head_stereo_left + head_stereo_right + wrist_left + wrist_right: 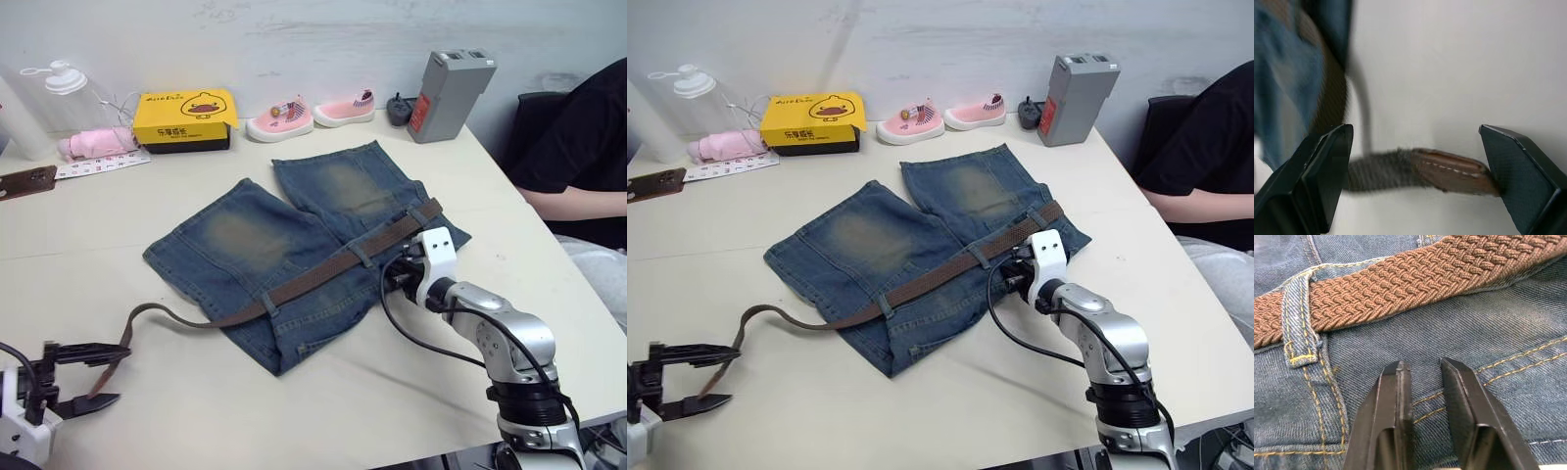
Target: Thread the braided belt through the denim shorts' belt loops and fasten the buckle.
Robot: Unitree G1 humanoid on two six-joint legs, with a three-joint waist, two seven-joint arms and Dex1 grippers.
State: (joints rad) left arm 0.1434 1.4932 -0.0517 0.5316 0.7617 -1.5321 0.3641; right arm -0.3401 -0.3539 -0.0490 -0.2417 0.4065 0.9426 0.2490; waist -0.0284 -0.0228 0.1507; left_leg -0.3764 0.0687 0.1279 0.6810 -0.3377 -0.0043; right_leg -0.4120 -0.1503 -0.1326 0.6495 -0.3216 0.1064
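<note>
A: Denim shorts (294, 250) flat on the table (88, 225), and the braided belt (338, 267) runs along the waistband, under a belt loop (1299, 325) that the right wrist view shows close up.

B: Can you find the buckle?

A: No, I can't make it out. The belt's far end by the right end effector (404, 277) is visible just above the white wrist housing, but I can't pick out a buckle there.

B: And the other end?

A: It trails off the shorts onto the bare table, curving toward the left end effector (96, 375). The left wrist view catches the tan leather tip (1454, 172) lying between the two black fingers (1327, 171), though the shorts and belt behind are a blur.

B: Gripping it?

A: Not squeezing. The left one is spread wide, tip in the gap, close against one finger; whether it actually touches, I can't say.

B: Right side?

A: Narrow gap, fingers nearly together, nothing between them, poised over the denim just below the belt. Contact with the cloth is hard to judge.

B: Background?

A: A yellow box (184, 117), small pink shoes (309, 115), a grey battery pack (449, 93), and a seated person (583, 147) cut off at the edge.
</note>
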